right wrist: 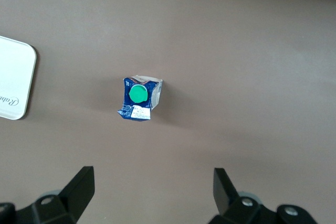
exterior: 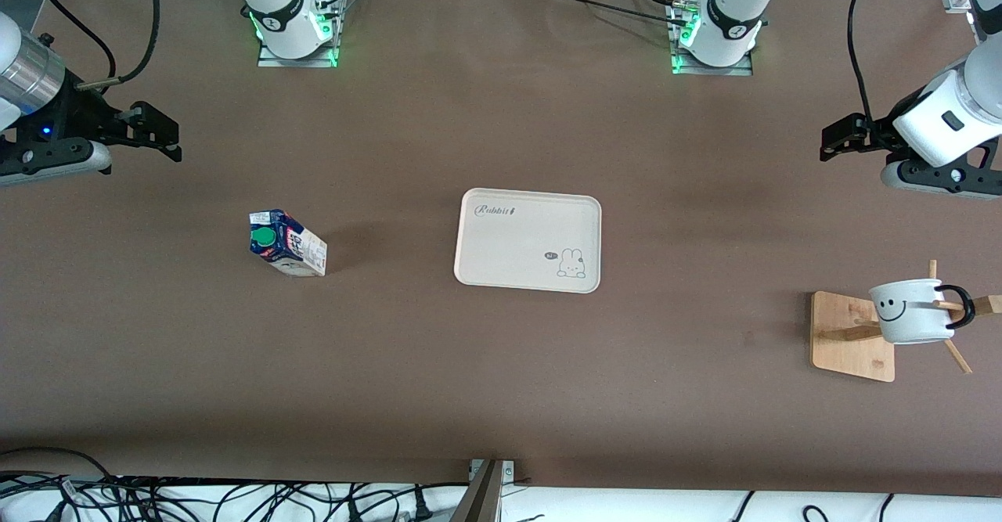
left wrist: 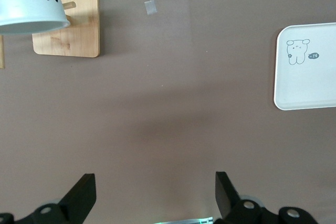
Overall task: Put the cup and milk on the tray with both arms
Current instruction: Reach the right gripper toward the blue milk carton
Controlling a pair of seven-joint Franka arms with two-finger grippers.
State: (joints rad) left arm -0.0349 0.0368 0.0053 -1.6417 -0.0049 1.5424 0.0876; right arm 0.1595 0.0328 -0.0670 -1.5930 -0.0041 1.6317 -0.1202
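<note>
The cream tray with "Rabbit" lettering lies flat at the table's middle; its rim shows in the left wrist view and the right wrist view. The milk carton, blue and white with a green cap, stands toward the right arm's end; it also shows in the right wrist view. The white smiley cup hangs on a wooden rack toward the left arm's end; it also shows in the left wrist view. My right gripper is open and empty above the table. My left gripper is open and empty above the table.
The wooden rack with a square base and pegs holds the cup; its base shows in the left wrist view. A small pale patch lies on the brown tabletop. Cables run along the table's edge nearest the front camera.
</note>
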